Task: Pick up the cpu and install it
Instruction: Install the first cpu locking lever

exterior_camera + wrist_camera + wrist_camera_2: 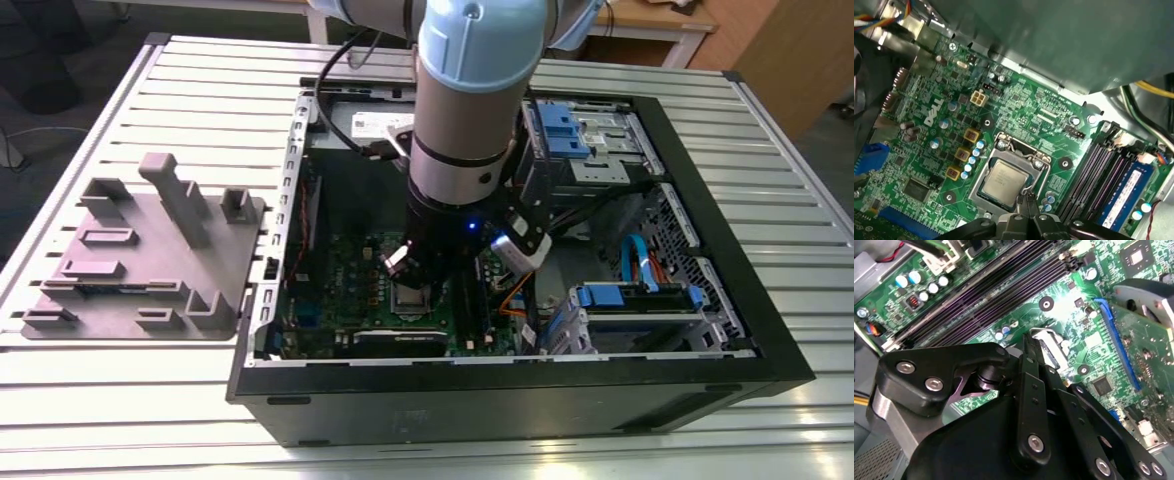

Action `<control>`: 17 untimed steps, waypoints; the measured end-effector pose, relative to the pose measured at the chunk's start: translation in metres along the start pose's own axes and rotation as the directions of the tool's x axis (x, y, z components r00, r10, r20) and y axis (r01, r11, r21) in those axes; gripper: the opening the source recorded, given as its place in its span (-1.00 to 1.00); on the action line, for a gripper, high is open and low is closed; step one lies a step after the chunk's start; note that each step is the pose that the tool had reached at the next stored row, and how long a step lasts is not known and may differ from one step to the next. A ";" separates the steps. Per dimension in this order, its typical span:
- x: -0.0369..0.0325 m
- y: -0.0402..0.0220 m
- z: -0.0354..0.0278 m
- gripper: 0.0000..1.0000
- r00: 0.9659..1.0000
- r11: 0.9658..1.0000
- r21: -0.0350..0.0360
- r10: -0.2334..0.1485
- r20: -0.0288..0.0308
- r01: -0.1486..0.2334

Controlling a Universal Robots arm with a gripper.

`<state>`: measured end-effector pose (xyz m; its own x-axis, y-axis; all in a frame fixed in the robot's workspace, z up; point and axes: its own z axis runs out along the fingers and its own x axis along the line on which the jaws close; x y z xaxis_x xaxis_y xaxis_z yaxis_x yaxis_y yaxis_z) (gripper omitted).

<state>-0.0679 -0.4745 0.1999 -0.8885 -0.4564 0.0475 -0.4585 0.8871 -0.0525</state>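
While the arm (461, 110) reaches straight down into the open computer case (747, 300), its gripper (1027, 206) hangs just above the near edge of the CPU socket (1010, 172) on the green motherboard (1019, 100). In the first wrist view the cpu (1004, 181) lies flat inside the socket's metal frame, silver-grey top facing up, its edges parallel to the frame. The two thin fingertips (1030, 201) stand pressed close together with no visible gap and nothing between them, right beside the socket's wire latch at the frame's edge; whether they touch the latch or frame cannot be told.

Room around the socket is tight. On one side run the long black memory slots (1094, 172), one of them holding a blue memory module (1126, 192); on the other side sits a row of small capacitors (974, 152) and yellow-brown square components (963, 154). A grey metal wall of the power supply (1064, 40) overhangs the board's far part in the first wrist view.

Seen from the exterior view, the case lies on its side on a slatted metal table (134, 400), with blue drive brackets (638, 297) toward the exterior view's right and a grey parts fixture (140, 265) on the table well apart at the exterior view's left. In the second wrist view the black gripper linkage (1019, 420) hides most of the socket; a blue expansion slot (1116, 342) runs nearby.
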 end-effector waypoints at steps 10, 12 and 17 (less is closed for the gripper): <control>-0.0059 -0.0038 0.0018 -0.80 1.000 1.000 0.000 0.000 0.000 0.000; -0.0060 -0.0037 0.0027 -0.80 1.000 1.000 0.000 0.000 0.000 0.000; -0.0059 -0.0037 0.0072 -0.80 1.000 1.000 0.000 0.000 0.000 0.000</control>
<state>-0.0610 -0.4756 0.1926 -0.8886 -0.4561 0.0478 -0.4582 0.8872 -0.0529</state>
